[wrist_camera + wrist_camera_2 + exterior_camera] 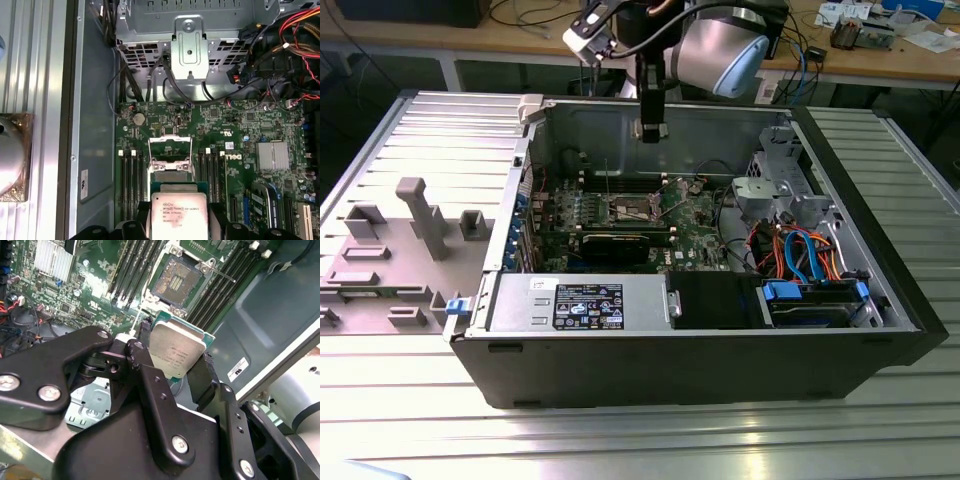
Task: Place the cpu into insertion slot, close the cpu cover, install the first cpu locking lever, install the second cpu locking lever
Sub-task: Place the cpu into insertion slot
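gripper (175,346) clamped on cpu (176,356), aloft near uncovered insertion slot (176,282); cpu cover (171,140) raised

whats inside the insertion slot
In the second wrist view the insertion slot has a bare dark centre, no chip. The cpu, held in the gripper, hides its near edge in the first wrist view.

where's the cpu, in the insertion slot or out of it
Out. The cpu is gripped in the hand, apart from the insertion slot, whose dark centre lies bare.
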